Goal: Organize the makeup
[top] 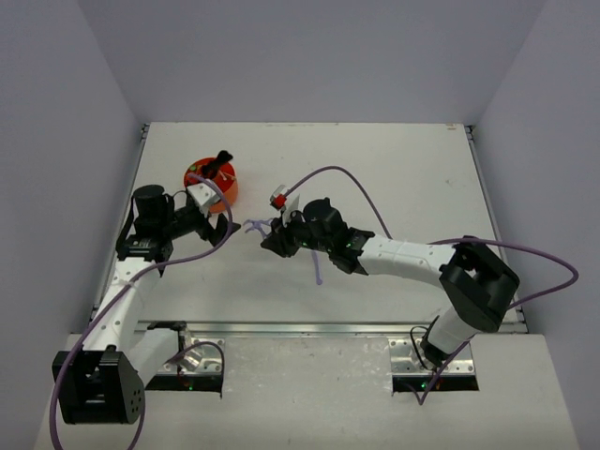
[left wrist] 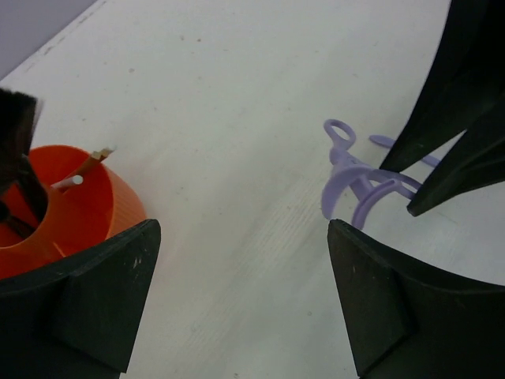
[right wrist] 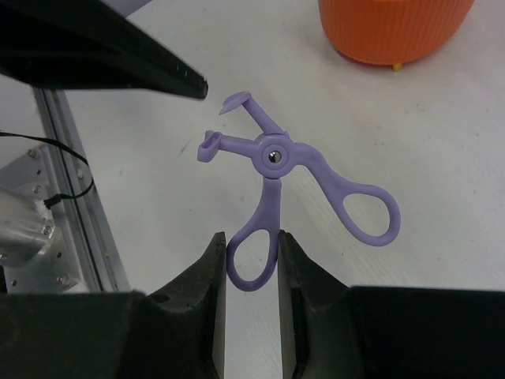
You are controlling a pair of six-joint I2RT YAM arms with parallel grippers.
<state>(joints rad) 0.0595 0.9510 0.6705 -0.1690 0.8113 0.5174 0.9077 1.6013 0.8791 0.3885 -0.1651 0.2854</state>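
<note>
1 lilac tool (right wrist: pixel 272 158), 1 orange tub (right wrist: pixel 394 31)

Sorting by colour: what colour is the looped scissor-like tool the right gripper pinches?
The looped scissor-like tool is lilac, clearest in the right wrist view.

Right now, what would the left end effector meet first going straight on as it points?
The left end effector would probably meet bare table first, between the orange tub and the lilac looped tool. That tool, pinched by the right end effector, sits just off that line; depth is unclear.
</note>
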